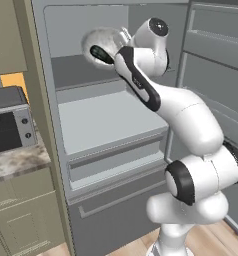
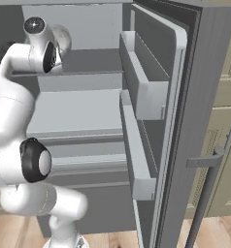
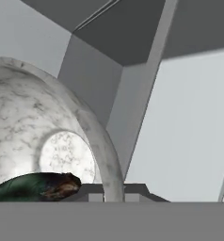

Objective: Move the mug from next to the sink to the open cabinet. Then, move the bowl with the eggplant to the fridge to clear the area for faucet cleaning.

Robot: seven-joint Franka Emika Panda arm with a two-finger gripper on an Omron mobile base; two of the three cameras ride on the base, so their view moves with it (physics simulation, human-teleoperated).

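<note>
The white robot arm reaches up into an open fridge, whose door stands swung wide on the right with two empty door bins.

The gripper is raised near the top of the fridge interior, above its upper shelf, about midway across and toward the front. Its fingers are almost fully closed, pinched on the rim of the bowl.

The bowl is round, white with grey speckling. It is tipped well off level, so that from the left base camera its inside faces outward. In the hand camera its rim curves right up to the finger tips.

The eggplant, dark with a greenish tinge, lies inside the bowl against its lower wall.

A countertop with a small oven sits left of the fridge.
</note>
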